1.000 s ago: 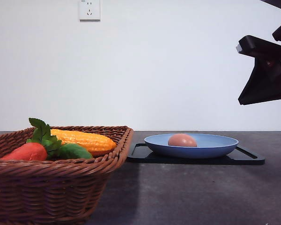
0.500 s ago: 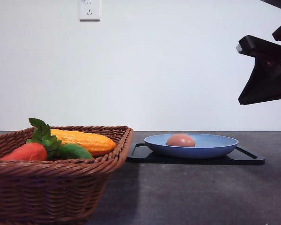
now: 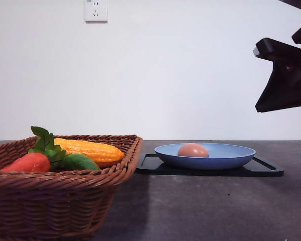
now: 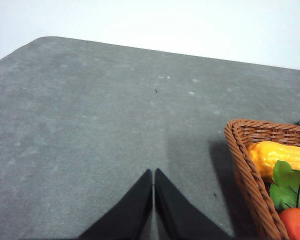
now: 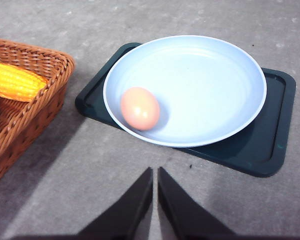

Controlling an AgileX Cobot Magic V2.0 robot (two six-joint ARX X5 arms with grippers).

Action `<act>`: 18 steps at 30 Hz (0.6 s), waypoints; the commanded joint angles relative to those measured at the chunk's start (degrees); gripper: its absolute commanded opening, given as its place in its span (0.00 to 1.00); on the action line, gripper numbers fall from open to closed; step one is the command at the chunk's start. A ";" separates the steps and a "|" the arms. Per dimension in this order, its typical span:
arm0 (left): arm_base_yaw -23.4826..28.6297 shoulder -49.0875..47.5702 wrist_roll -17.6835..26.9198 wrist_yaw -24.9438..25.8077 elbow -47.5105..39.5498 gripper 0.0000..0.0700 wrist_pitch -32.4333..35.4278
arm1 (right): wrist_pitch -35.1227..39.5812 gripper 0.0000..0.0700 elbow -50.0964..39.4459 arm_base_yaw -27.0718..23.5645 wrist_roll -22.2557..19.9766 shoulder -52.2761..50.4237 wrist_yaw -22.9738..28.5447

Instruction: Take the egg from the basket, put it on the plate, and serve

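The pinkish-brown egg [image 3: 193, 150] [image 5: 140, 108] lies in the round blue plate [image 3: 231, 155] [image 5: 215, 85], toward the side nearest the basket. The plate rests on a flat black tray [image 3: 263, 169] [image 5: 270, 145]. The wicker basket [image 3: 50, 201] [image 5: 40, 100] [image 4: 245, 165] stands at the left of the front view. My right gripper [image 5: 155, 172] is shut, empty, raised above the table short of the plate. My left gripper [image 4: 153, 172] is shut over bare table beside the basket's outer wall.
Inside the basket lie a yellow corn cob [image 3: 90, 149] [image 5: 15, 80] [image 4: 280, 155], a red-orange vegetable with green leaves [image 3: 30, 161] [image 4: 295, 220] and a green vegetable [image 3: 80, 161]. The right arm [image 3: 286, 75] hangs high at the right. Grey tabletop surrounds the tray.
The egg has rolled slightly to the left inside the plate. Both arms are still.
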 commanded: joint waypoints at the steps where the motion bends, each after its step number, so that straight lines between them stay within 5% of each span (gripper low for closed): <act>1: 0.15 -0.04 0.09 0.17 -1.60 0.00 -0.17 | 0.61 0.00 0.26 0.28 0.55 0.35 0.07; 9: 0.15 -0.04 0.09 0.17 -1.60 0.00 -0.17 | -1.08 0.00 0.26 0.23 -0.11 -1.82 0.65; 13: 0.15 -0.04 0.09 0.17 -1.60 0.00 -0.17 | -2.83 0.00 -0.79 -1.35 -8.20 -8.37 8.14; 18: 0.15 -0.04 0.09 0.17 -1.60 0.00 -0.17 | -2.77 0.00 -5.37 -6.64 -12.24 -19.93 8.87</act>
